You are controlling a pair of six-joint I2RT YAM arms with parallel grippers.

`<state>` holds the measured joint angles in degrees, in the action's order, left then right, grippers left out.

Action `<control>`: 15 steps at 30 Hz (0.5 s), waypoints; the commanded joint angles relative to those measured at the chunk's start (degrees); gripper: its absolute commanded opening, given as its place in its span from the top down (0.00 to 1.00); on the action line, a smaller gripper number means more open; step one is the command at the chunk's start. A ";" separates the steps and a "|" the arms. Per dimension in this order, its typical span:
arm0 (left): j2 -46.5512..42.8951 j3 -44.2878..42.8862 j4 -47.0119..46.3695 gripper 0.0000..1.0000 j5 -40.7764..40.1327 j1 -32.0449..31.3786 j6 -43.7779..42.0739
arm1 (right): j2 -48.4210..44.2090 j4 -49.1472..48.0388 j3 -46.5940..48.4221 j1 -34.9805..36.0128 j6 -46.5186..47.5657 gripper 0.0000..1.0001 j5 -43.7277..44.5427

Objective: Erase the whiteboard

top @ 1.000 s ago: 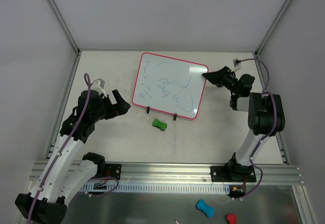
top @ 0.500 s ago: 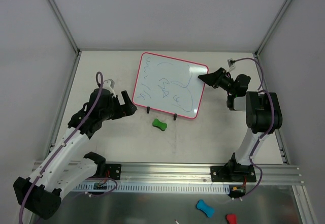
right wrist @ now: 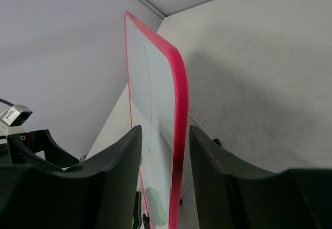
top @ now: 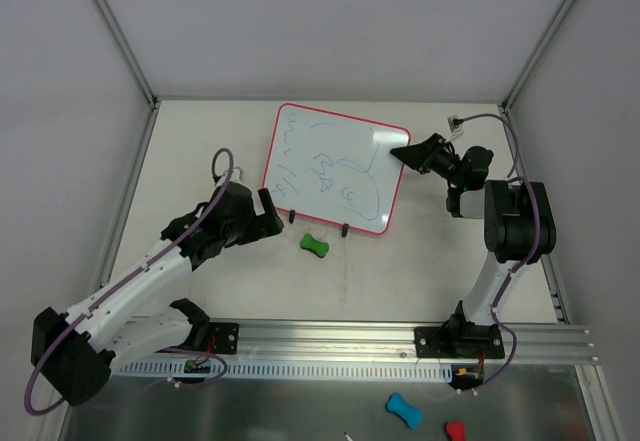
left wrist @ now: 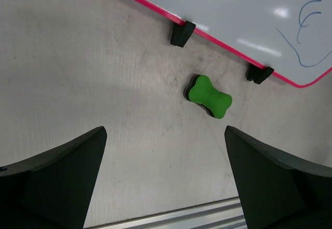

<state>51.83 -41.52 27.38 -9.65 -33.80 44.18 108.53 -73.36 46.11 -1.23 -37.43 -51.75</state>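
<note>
Top external: whiteboard (top: pixel 335 171) is flat and glossy white with a rounded-corner pink frame and blue-green scribbles. It stands tilted on two small black feet (top: pixel 292 216) at mid-back of the counter (top: pixel 420 271). A bone-shaped green eraser (top: pixel 315 246) lies just in front of the feet, apart from them. Left pincer (top: pixel 269 213) is matte black with fingers wide apart, holding nothing, near the board's lower left corner. Right pincer (top: pixel 402 151) is at the board's upper right edge. Compared with a second ago, the left arm is stretched further, with its pincer nearer the board and eraser. The right pincer has shifted slightly further over the edge. Board and eraser are in the same place.

Left wrist: left pincer (left wrist: pixel 164 131) shows as two broad black wedges, apart, with scuffed off-white counter (left wrist: pixel 78 73) between them. The green eraser (left wrist: pixel 209 97) has a dark layer underneath and lies flat ahead. Black feet (left wrist: pixel 181 33) are clipped on the whiteboard (left wrist: pixel 233 5) frame.

Right wrist: whiteboard (right wrist: pixel 179 115) is seen edge-on, with a smooth pink rim. Right pincer (right wrist: pixel 165 135) has its fingers apart, straddling that rim. One finger is just beside the rim and there is a gap on the white-face side, so it is not clamped.
</note>
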 commanded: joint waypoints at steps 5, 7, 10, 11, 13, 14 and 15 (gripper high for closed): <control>13.11 -9.72 -1.27 0.01 -3.62 -6.27 -14.37 | 0.80 -3.98 0.92 0.27 1.22 0.57 -1.43; 15.05 -10.25 -1.18 0.01 -4.33 -6.28 -16.84 | 0.81 -3.98 0.91 0.27 1.22 0.56 -1.43; 17.24 -11.21 -2.75 0.01 1.79 -6.45 -18.68 | 0.81 -3.98 1.00 0.27 1.22 0.56 -1.52; 17.86 -11.39 -3.46 0.01 3.65 -6.71 -20.00 | 0.89 -3.98 1.00 0.27 1.22 0.56 -1.52; 19.70 -11.92 -3.73 0.01 4.81 -8.29 -22.82 | 0.89 -3.98 1.09 0.27 1.13 0.57 -1.52; 20.06 -11.83 -4.69 0.01 6.56 -8.65 -23.87 | 0.98 -3.98 1.18 0.27 1.13 0.56 -1.60; 20.76 -11.75 -5.22 0.01 7.44 -8.82 -25.45 | 0.98 -3.98 1.18 0.27 1.13 0.56 -1.69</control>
<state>71.42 -51.29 24.47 -7.03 -41.36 25.58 109.36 -73.52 46.09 -1.23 -37.45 -51.92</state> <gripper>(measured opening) 0.990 0.438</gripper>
